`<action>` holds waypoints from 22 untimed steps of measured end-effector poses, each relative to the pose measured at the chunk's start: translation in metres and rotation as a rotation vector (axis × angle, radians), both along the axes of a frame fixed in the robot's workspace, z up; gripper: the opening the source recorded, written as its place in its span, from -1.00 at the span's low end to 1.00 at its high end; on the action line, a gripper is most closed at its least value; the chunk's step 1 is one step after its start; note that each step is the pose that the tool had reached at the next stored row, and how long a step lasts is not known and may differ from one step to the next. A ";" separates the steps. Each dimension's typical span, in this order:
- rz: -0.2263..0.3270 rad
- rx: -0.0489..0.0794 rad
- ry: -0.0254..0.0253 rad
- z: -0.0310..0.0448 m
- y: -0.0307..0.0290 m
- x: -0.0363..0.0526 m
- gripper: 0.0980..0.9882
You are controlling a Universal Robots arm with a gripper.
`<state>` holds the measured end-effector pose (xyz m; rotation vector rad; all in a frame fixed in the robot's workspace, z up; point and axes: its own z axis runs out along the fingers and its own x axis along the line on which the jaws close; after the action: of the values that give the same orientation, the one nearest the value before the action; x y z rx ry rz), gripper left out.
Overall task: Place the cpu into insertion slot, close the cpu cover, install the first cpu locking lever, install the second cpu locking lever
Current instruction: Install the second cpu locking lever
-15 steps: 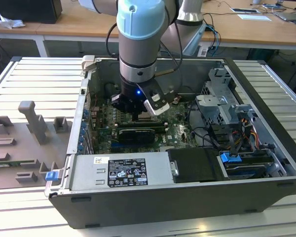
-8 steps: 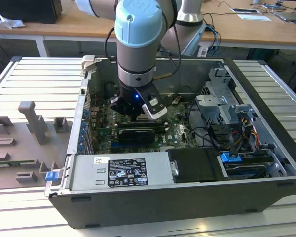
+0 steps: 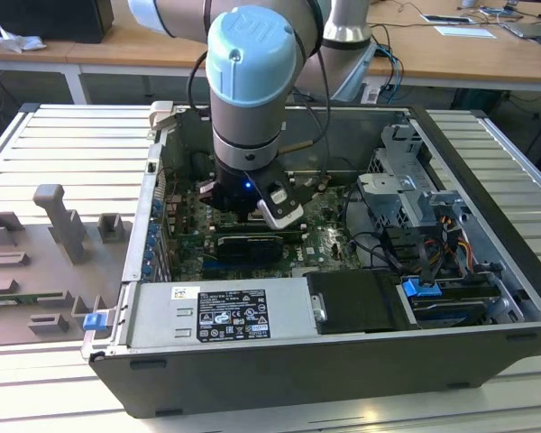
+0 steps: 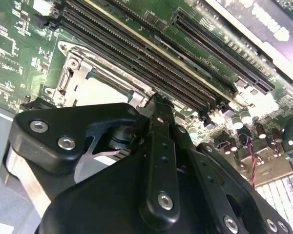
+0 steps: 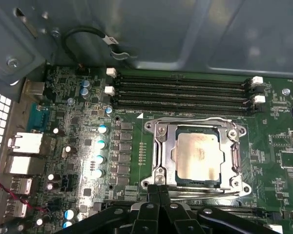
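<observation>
One open computer case (image 3: 279, 361) is seen in the exterior view, with the single arm reaching down into it. One green circuit board (image 5: 78, 146) is shown in the first wrist view, carrying four long black memory slots (image 5: 183, 92) and one insertion slot (image 5: 198, 156). The cpu cover (image 5: 162, 151) is lowered as a frame around one cpu (image 5: 199, 155) seated inside. The gripper (image 5: 158, 197) is held just beside the socket's near edge, its fingers drawn together on nothing.
</observation>
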<state>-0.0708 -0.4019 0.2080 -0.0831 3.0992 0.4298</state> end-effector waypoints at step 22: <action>0.000 0.057 -0.0037 -0.0123 -0.0008 -0.0069 -0.98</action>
<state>-0.0776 -0.4027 0.1957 -0.0834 3.0808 0.5165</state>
